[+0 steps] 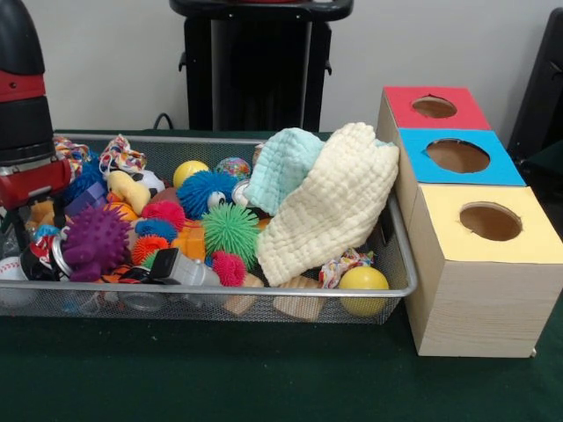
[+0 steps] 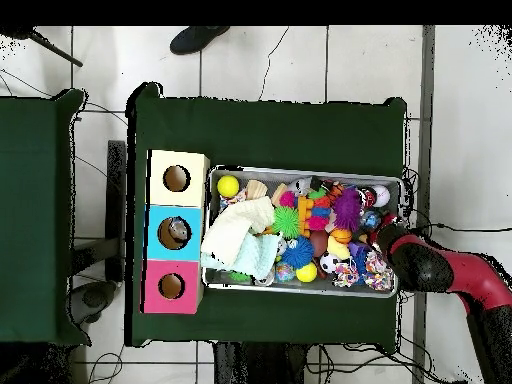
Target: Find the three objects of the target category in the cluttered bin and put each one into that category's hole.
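Note:
A wire mesh bin point(image 1: 400, 280) point(image 2: 300, 172) is full of toys. Among them are a purple spiky ball point(image 1: 93, 241), a green one point(image 1: 230, 229), a blue one point(image 1: 204, 192), yellow balls point(image 1: 362, 280) point(image 2: 228, 186), wooden blocks point(image 1: 297, 305) and knotted rope toys point(image 1: 121, 155). A cream cloth point(image 1: 330, 207) point(image 2: 238, 232) and a mint cloth point(image 1: 283, 165) lie over the bin's end beside the boxes. My gripper point(image 1: 19, 230) point(image 2: 384, 233) is down among the toys at the bin's other end. Toys and the arm hide its tip.
Beside the bin stands a row of three boxes with round holes on top: red point(image 1: 434, 106) point(image 2: 171, 286), blue point(image 1: 457, 156) point(image 2: 176, 232) and yellow point(image 1: 490, 221) point(image 2: 176, 178). Something grey shows inside the blue hole from overhead. A shoe point(image 2: 198, 38) is on the floor beyond the table.

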